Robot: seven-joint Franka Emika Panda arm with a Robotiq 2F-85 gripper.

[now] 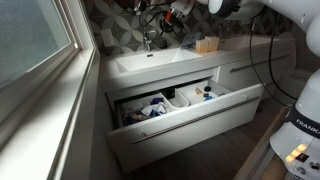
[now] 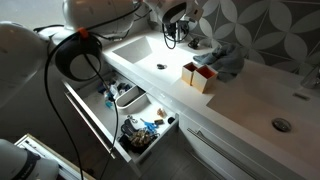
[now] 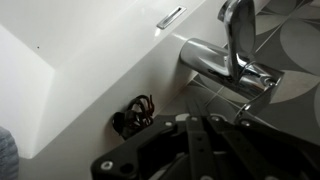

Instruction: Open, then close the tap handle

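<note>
Up at 12 o'clock in an exterior view, the dark robot gripper (image 2: 177, 14) hangs just above the small chrome basin faucet (image 2: 171, 36), which stands at the back edge of the white rectangular sink (image 2: 140, 52).

The wrist view is way closer. The tap handle (image 3: 237, 35), a short shiny chrome lever, sits at about 1 o'clock and points up toward 12. The round chrome spout (image 3: 210, 60) runs off from under it toward 9, out over the white basin. The gripper's dark linkage fills the 6 o'clock edge there, with the handle just past it. The fingers are pinched, but honestly I can't tell whether they touch the lever at all, it's too dark and cut off. There's a thin chrome overflow slot (image 3: 170, 17) at 12 in the basin wall, plus a small black-and-red tangle (image 3: 135, 112) near centre, no idea what it is.

Other stuff:
- 1 white drawer (image 1: 190, 105) under the sink is pulled out and full of clutter.
- Two little wooden boxes sit on the counter at 3 o'clock from the faucet.
- A grey cloth (image 2: 228, 58) lies just beside those boxes, against the patterned grey tiles (image 2: 270, 30).
</note>
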